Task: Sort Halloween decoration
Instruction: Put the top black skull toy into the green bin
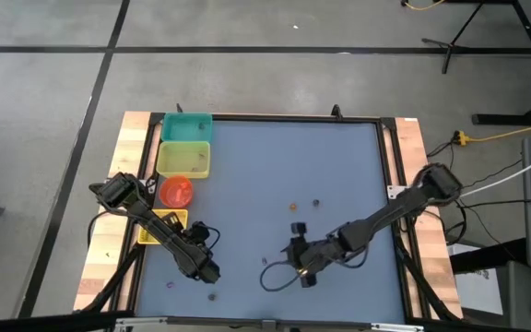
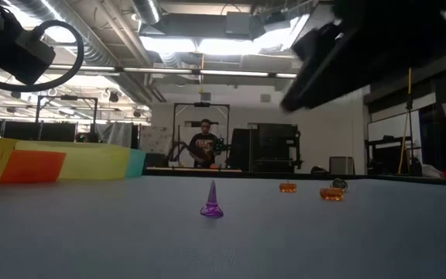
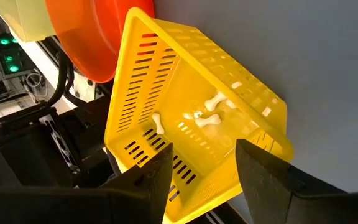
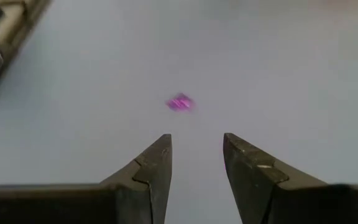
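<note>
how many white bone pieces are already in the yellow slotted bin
3 show in the left wrist view, lying on the floor of the yellow slotted bin: one near the slotted side wall, one farther in, one between them. The bin's walls may hide others.

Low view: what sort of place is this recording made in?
Most likely a robotics lab or workshop. Exposed ducts and strip lights run overhead, a dark equipment rack stands behind the table, and a person sits at a bench beyond it.

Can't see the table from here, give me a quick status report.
Left gripper open, facing yellow bin with white sticks. Right gripper open, empty, facing purple trinket. Nothing in the way.
</note>
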Tool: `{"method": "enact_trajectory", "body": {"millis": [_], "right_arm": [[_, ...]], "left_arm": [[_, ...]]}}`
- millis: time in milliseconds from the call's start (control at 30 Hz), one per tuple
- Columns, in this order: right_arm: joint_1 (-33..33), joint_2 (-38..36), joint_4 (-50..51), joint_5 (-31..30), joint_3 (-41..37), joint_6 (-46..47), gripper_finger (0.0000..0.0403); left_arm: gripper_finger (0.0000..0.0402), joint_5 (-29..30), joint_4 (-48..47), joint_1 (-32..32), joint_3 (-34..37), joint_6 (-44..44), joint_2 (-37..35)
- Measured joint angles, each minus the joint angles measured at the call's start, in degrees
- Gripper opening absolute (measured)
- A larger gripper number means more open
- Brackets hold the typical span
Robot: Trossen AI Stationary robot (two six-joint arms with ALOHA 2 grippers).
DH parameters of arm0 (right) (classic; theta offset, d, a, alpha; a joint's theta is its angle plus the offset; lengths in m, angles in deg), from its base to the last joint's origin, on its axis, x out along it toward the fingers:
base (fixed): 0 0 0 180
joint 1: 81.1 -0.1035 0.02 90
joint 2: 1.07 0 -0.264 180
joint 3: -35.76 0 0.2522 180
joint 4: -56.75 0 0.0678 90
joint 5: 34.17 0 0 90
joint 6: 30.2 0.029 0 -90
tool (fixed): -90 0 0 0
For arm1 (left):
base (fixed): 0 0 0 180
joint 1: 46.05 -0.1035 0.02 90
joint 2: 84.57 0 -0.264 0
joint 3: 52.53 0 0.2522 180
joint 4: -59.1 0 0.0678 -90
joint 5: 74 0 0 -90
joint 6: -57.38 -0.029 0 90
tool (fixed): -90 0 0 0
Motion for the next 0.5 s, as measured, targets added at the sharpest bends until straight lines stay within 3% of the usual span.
{"method": "enact_trajectory", "body": {"millis": [167,500], "right_arm": [[0.4,-8.5,13.7,-5.2,0.0,-3.3,0.0144],[8.7,-23.1,35.1,-8.6,-0.6,0.2,0.0144]], "left_arm": [[0.0157,2.8,0.0,0.0,0.0,0.4,-2.0],[0.0157,22.1,6.8,0.0,0.0,3.3,-14.6]]}}
